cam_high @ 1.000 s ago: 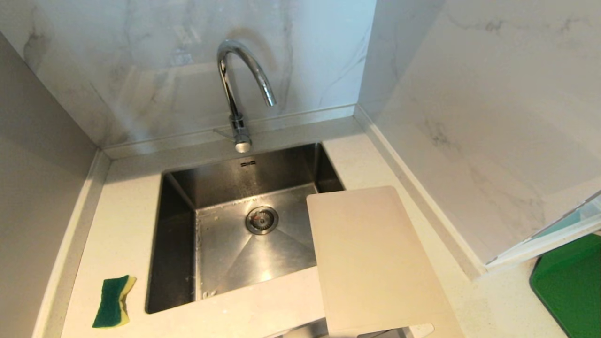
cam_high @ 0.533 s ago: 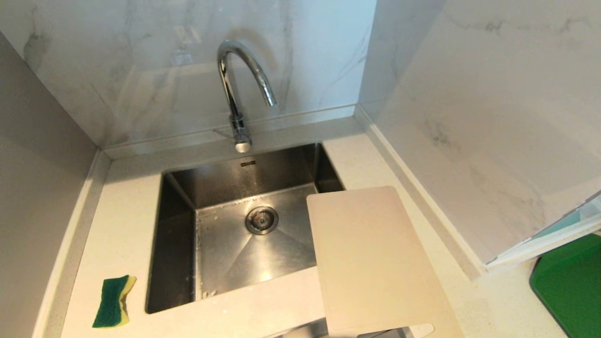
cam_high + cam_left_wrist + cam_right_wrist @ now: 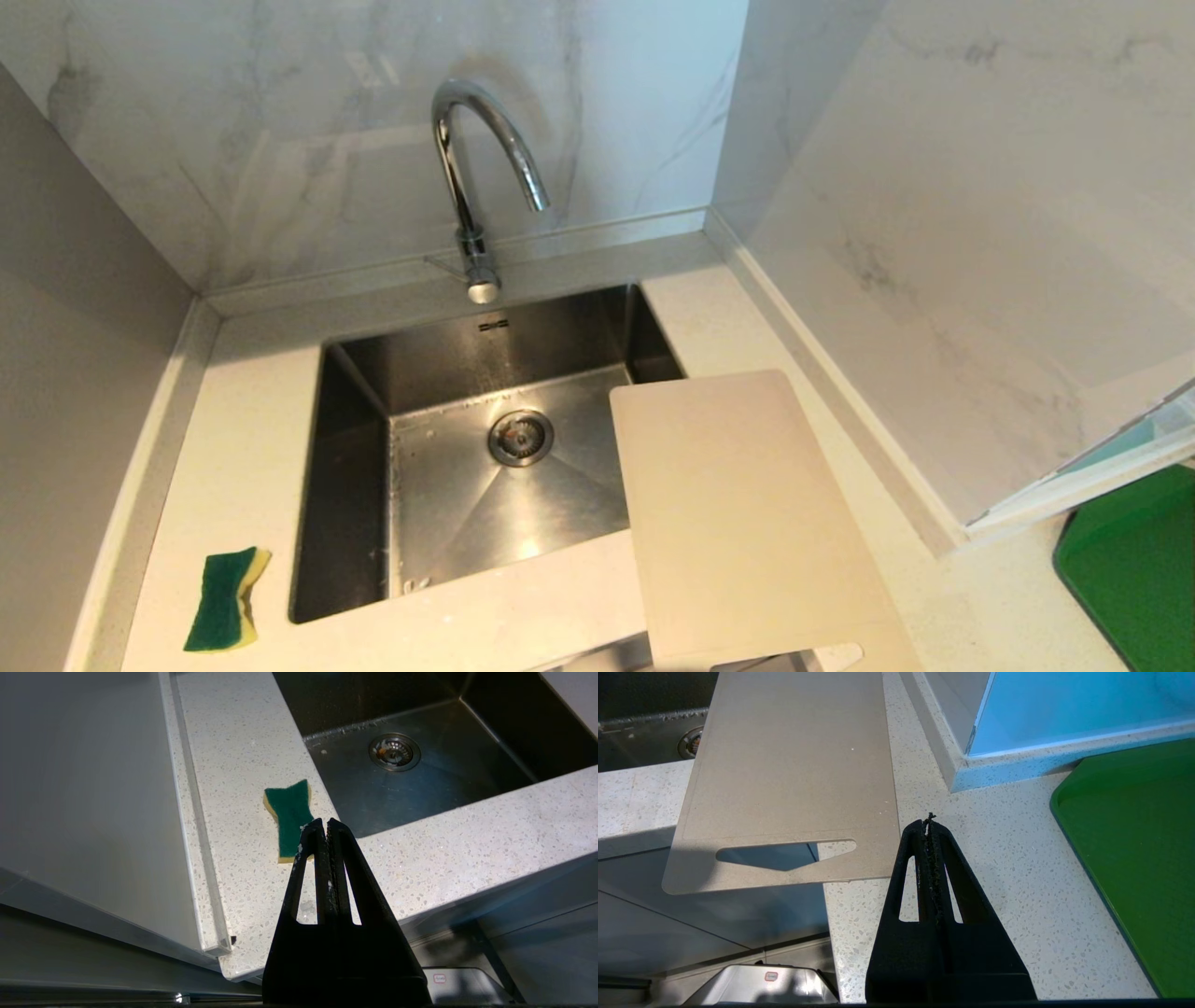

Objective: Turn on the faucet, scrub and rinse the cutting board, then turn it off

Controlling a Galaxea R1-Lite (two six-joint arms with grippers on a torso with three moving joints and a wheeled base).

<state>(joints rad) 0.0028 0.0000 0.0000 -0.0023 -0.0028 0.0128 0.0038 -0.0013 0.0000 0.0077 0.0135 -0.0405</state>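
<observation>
Head view shows the cutting board (image 3: 747,523) at right, bridging sink (image 3: 355,485) and table, near end overhanging. Thin, stiff, probably light, slippery wet; grasp near its slot. Both end effectors, left (image 3: 325,826) and right (image 3: 928,823), are closed, empty.

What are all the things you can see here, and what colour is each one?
faucet: one, shiny chrome, at the back of the sink, no water running.
sink: one, steel, sunk into the countertop, drain in its floor.
cutting board: one, off-white, on the countertop right of the sink, one corner over the basin, handle-slot end past the counter's front edge.
sponge: one, green on yellow, on the countertop left of the sink.
countertop: one, white speckled.
green flat thing: one, dark green, far right on the countertop.
left gripper: one, black, shut, above the sponge's near end.
right gripper: one, black, shut, beside the cutting board's slot end.
</observation>
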